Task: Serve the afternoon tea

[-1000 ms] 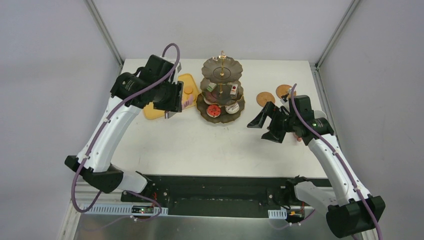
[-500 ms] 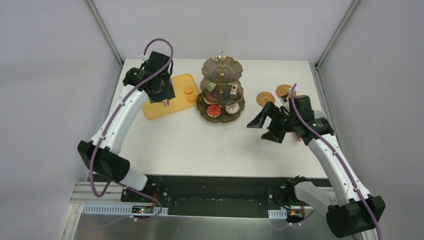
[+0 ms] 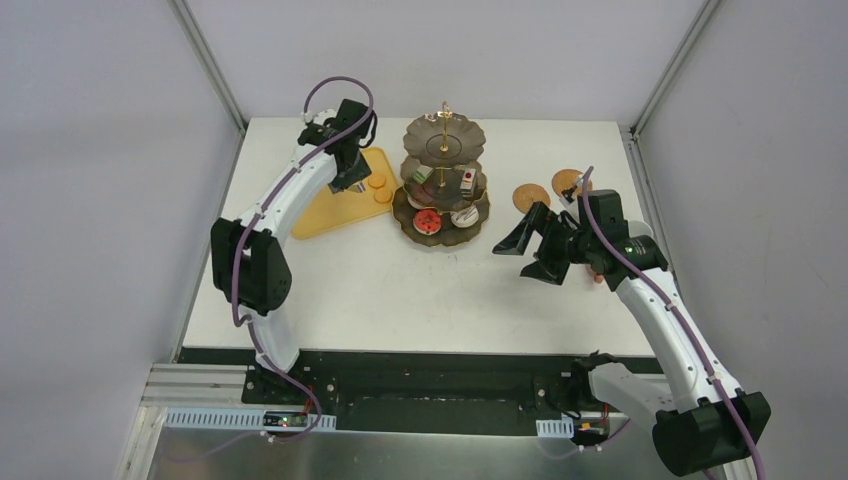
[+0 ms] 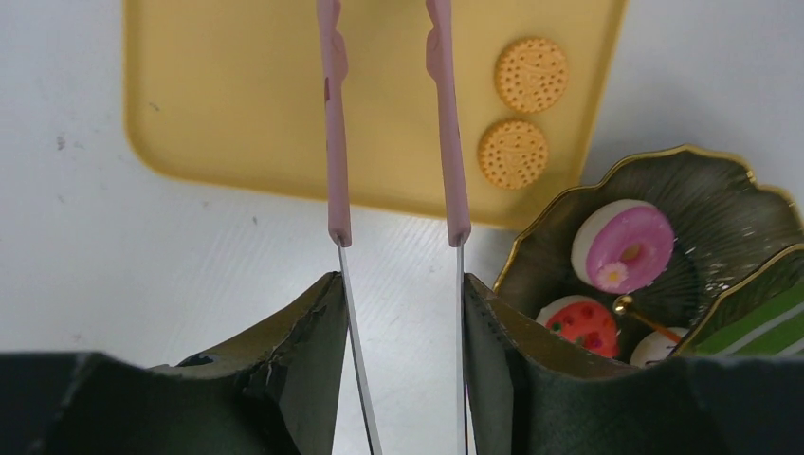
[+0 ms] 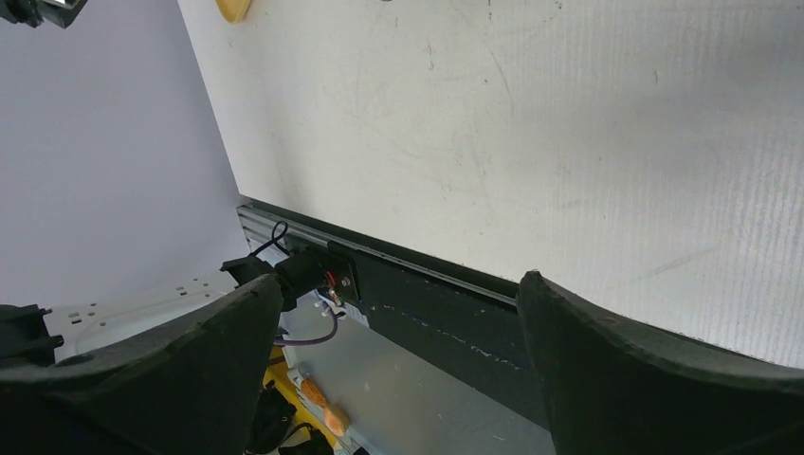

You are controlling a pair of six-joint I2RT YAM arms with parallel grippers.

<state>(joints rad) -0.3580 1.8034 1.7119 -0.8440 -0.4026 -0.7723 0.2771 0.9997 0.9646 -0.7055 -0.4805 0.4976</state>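
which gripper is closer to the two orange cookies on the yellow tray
Left. The left gripper, holding pink tongs, hangs over the yellow tray right beside the cookies; the right gripper sits open on the far side of the tiered stand, well away.

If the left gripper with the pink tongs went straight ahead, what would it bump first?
Probably the yellow tray: the pink tongs in the left gripper point at its bare middle, left of the two orange cookies. How high they are is unclear.
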